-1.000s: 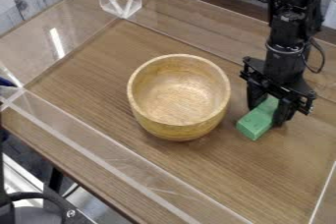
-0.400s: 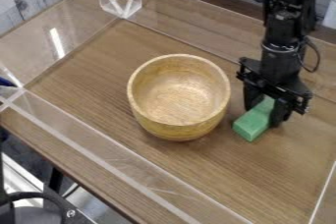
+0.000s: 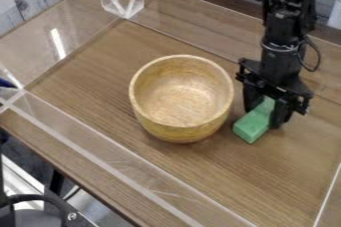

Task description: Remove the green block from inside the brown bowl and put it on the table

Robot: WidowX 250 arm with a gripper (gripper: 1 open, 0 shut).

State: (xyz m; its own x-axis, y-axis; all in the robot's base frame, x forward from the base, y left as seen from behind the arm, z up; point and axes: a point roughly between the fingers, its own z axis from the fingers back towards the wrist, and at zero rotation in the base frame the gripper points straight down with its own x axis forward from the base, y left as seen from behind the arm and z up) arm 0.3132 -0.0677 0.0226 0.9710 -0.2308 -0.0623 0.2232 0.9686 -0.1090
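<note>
The green block [image 3: 250, 126] lies on the table [image 3: 114, 52] just right of the brown bowl [image 3: 181, 98], close to its outer wall. The bowl stands upright near the middle of the table and its inside shows only bare wood. My black gripper [image 3: 272, 111] points straight down over the far end of the block. Its two fingers stand on either side of that end and grip it, while the block's near end sticks out toward the camera at table level.
Low clear acrylic walls [image 3: 54, 42] border the table on the left, front and back. A small clear bracket [image 3: 123, 0] stands at the back left corner. The table's back edge runs just behind the arm.
</note>
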